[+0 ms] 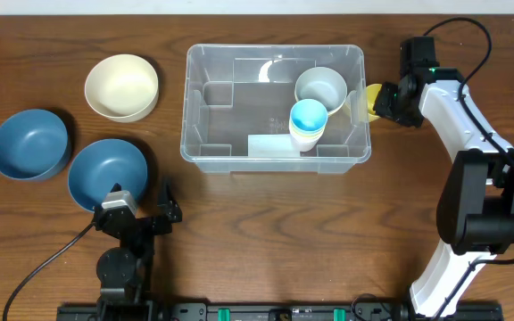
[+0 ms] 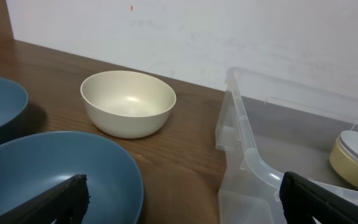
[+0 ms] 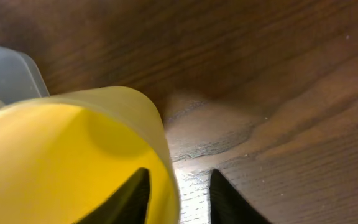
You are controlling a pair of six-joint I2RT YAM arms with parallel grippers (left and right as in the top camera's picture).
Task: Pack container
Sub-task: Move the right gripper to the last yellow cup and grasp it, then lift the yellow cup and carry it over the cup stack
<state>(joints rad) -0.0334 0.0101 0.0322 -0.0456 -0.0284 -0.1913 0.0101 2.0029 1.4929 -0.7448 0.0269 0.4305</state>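
Overhead and wrist views of the table. The container (image 1: 205, 134), a clear bin, is seen at the middle of the table, and two cups (image 1: 320, 87) (image 1: 308, 120) are held in its right half, one pale and one blue inside. A cream bowl (image 1: 121, 86) and two blue bowls (image 1: 29, 143) (image 1: 107, 171) are set on the wood to its left, apart from it. The left gripper (image 1: 141, 203) is held raised by the nearer blue bowl with its fingers spread wide and nothing between them. The right gripper (image 3: 179, 177) is placed just outside the container's right wall, astride the wall of a yellow cup (image 3: 73, 155): one finger is seen inside the cup and one outside, narrowed but not closed on it, since a strip of table is shown between the cup wall and the outer finger
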